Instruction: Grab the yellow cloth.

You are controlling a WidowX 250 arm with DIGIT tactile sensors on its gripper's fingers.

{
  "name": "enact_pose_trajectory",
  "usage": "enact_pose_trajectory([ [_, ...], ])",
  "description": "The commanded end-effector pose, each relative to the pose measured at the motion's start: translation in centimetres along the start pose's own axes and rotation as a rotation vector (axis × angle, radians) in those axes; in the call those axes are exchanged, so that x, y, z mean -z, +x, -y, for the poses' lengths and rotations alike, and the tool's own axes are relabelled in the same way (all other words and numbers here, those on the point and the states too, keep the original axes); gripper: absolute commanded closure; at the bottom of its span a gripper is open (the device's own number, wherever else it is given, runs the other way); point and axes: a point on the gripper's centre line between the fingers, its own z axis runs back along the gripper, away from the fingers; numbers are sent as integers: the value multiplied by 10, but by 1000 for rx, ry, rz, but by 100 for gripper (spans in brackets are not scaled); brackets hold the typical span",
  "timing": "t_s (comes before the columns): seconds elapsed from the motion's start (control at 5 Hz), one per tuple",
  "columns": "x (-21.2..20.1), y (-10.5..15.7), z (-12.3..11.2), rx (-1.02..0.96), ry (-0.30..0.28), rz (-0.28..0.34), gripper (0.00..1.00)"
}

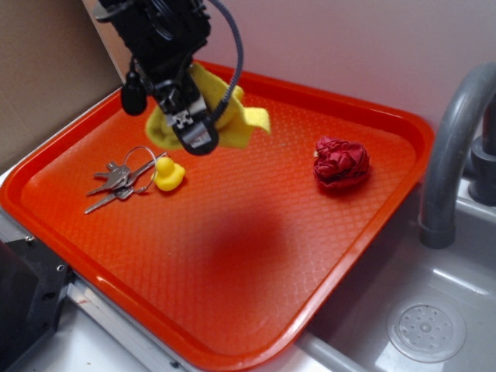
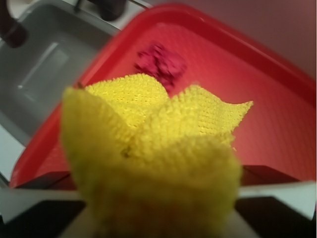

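Observation:
The yellow cloth [image 1: 236,120] is bunched between the fingers of my gripper [image 1: 186,124] over the back left of the red tray [image 1: 232,256], and it seems lifted off the surface. In the wrist view the yellow cloth [image 2: 158,163] fills the space between the jaws, its woven folds sticking out past the tips. My gripper [image 2: 156,198] is shut on it.
A small yellow rubber duck [image 1: 169,173] and a bunch of keys [image 1: 116,182] lie on the tray just in front of the gripper. A dark red cloth wad [image 1: 341,163] sits at the tray's right. A sink [image 1: 434,310] with a grey faucet [image 1: 453,147] lies to the right.

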Motion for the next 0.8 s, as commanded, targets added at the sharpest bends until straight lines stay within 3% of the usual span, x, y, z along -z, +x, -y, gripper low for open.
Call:
enact_pose_trajectory([
  [0.0, -79, 18, -50, -295, 151, -196, 100],
  [0.2, -73, 19, -64, -346, 85, -175, 100],
  [0.4, -61, 22, -59, -445, 128, -96, 100],
  [0.6, -56, 20, -59, -422, 80, -77, 100],
])
